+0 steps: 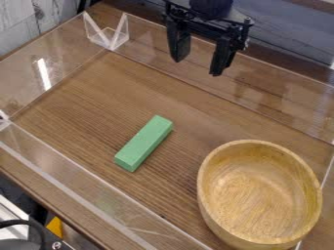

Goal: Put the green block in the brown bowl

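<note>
The green block lies flat on the wooden table, left of centre, its long axis running diagonally. To its right, at the bottom right of the view, stands the brown bowl, empty inside, with a thick rim. My gripper hangs at the top centre, pointing down, well above and behind the block. Its black fingers are spread open and nothing is between them. Block and bowl sit apart with a clear gap of table between them.
Clear plastic walls ring the wooden table on all sides, low at the front left. A clear triangular bracket stands at the back left corner. Dark cables show at the bottom left outside the wall.
</note>
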